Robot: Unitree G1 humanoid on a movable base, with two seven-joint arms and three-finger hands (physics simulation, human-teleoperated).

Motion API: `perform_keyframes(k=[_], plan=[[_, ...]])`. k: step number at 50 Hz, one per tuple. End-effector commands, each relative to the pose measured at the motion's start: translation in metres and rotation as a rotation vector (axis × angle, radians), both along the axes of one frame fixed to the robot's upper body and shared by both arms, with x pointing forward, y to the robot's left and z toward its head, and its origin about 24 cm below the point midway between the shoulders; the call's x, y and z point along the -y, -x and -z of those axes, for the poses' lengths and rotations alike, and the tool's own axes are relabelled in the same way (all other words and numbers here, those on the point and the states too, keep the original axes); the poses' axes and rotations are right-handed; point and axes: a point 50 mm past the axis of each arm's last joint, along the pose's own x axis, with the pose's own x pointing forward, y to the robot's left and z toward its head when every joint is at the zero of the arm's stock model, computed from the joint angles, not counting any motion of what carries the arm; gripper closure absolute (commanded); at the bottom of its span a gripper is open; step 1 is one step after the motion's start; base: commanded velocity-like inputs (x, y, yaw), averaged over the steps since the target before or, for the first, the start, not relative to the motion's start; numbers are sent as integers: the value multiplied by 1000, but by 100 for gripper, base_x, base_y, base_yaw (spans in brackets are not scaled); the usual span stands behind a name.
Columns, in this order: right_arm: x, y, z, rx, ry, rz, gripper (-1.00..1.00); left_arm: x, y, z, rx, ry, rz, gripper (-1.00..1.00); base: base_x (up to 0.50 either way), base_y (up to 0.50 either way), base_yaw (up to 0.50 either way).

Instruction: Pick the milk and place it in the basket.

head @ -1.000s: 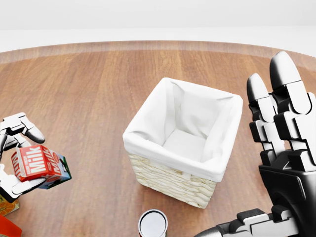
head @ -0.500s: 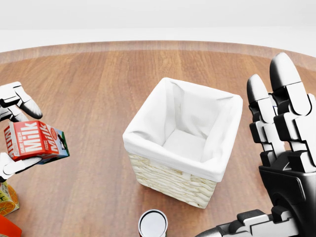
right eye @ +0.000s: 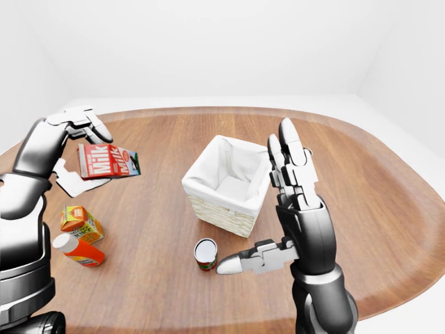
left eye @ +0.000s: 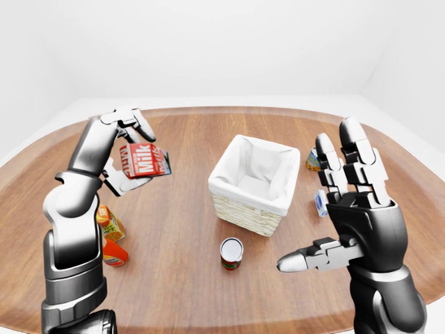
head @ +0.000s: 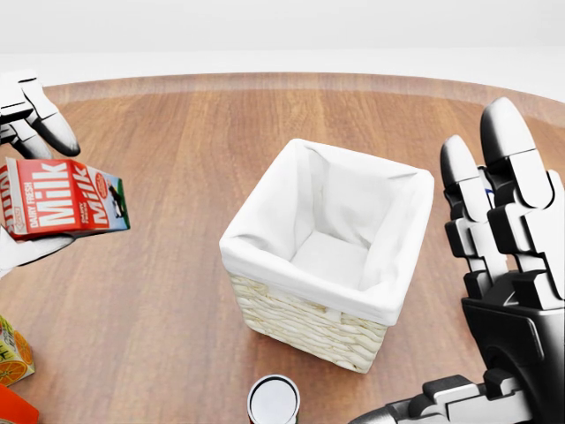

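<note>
The left hand (left eye: pixel 124 149) grips the milk (left eye: pixel 143 161) aloft, left of the basket (left eye: pixel 254 184). The right hand (left eye: pixel 351 209), fingers spread and holding nothing, stands right of the basket.

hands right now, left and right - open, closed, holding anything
Left hand: closed on the milk carton, held up in the air left of the basket.
Right hand: open, fingers spread, holding nothing.

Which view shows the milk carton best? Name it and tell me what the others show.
The left-eye view: the whole milk carton shows, lifted off the table in the left hand, left of the basket. The right-eye view shows much the same, nearer its left edge. The head view shows it larger, but cut off at the left edge.
</note>
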Motion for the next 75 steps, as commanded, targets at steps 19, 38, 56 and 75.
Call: perform_keyframes(k=[19,38,56,75], plan=[[1,0,2,-1,-1,0,-100,41,20,-73,291,-118,151,100,0,0,0],[1,0,0,2,-1,2,-100,71,19,-86,337,-142,240,100,0,0,0],[1,-1,2,-1,-1,1,-100,101,31,-116,453,-186,337,100,0,0,0],[2,0,4,-3,-3,4,-100,124,30,-109,428,-176,398,100,0,0,0]])
